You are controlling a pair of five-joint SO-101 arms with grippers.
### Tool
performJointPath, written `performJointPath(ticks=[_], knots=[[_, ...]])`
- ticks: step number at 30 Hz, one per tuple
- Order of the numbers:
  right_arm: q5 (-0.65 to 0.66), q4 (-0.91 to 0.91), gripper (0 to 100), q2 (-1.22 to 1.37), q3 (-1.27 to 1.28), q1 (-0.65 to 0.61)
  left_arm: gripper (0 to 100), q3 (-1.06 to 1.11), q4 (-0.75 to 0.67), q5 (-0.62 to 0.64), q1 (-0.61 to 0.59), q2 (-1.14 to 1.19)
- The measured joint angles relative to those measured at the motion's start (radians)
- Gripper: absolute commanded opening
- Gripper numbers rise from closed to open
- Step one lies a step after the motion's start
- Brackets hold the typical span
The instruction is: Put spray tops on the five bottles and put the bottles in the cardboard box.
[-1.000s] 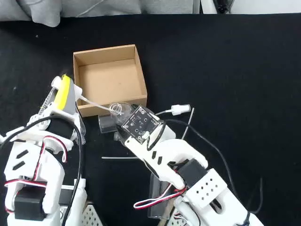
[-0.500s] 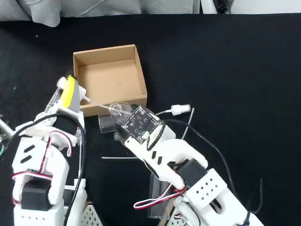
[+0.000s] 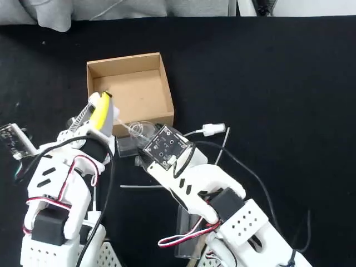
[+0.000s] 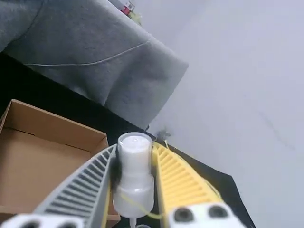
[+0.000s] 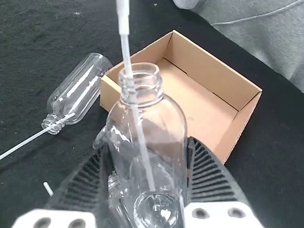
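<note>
My right gripper (image 5: 145, 156) is shut on a clear bottle (image 5: 145, 137), held with its neck toward the cardboard box (image 3: 129, 92). My left gripper (image 4: 135, 164) is shut on a white spray top (image 4: 134, 175). The spray top's thin tube (image 5: 133, 99) runs down through the neck into the bottle. In the high view the left gripper (image 3: 105, 114) sits at the box's front wall, just left of the bottle (image 3: 140, 132). The box holds nothing.
Another clear bottle (image 5: 76, 92) lies on its side beside the box. A loose spray top (image 3: 213, 129) with tube lies right of the right arm. More thin tubes (image 3: 142, 187) lie on the black table. Grey cloth (image 3: 50, 11) borders the far edge.
My left gripper has moved right along the box's front wall toward the bottle, carrying the spray top; the tube has gone further into the bottle. The right arm stayed still.
</note>
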Motion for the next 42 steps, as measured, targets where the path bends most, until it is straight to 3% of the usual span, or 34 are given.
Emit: performJointPath(ticks=[19,29,36,42], knots=[[0.002,0.0,9.2,0.0,0.012,0.0,3,0.018,-0.002,-0.069,0.006,0.0],[-0.031,0.0,9.2,0.0,0.012,-0.002,3,0.074,-0.006,-0.186,0.129,0.011],[-0.038,0.0,9.2,0.0,0.012,0.0,15,0.074,-0.006,-0.193,0.132,0.011],[-0.043,0.0,9.2,0.0,0.012,0.002,16,0.074,-0.006,-0.172,0.129,0.011]])
